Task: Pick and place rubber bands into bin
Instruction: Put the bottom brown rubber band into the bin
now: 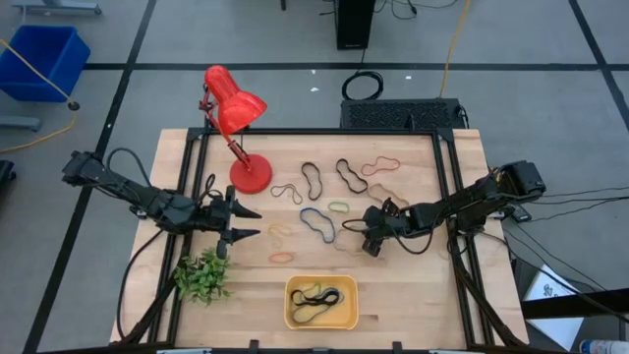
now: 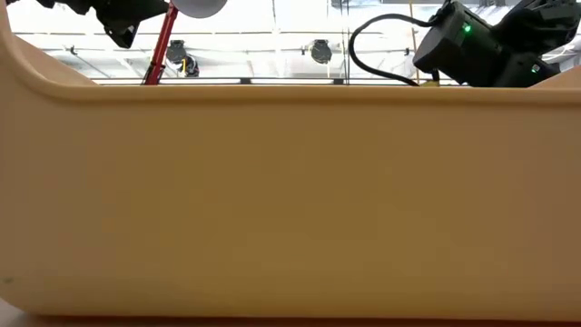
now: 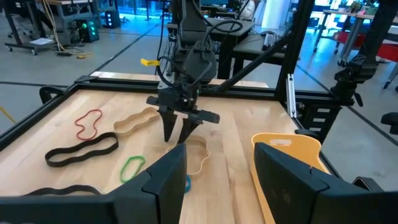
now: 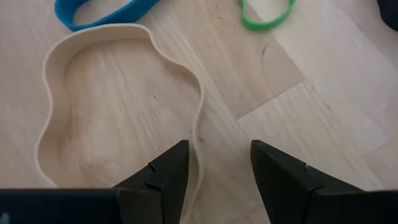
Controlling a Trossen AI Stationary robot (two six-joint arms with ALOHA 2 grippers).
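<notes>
The left gripper (image 1: 239,222) waits with its jaws apart and empty over the bench's (image 1: 413,295) left side, just past the green plant (image 1: 201,275). The bin (image 1: 320,302) sits at the middle of the front edge with a few bands already in it, while most rubber bands (image 1: 316,222) lie loose across the bench's middle. Right of these, the right gripper (image 4: 214,171) is down at the wood, jaws parted astride one strand of a tan band (image 4: 46,99); my worry is that so thin and floppy a strand may slip out as the fingers (image 4: 168,171) close, or that the pads catch on the wood.
</notes>
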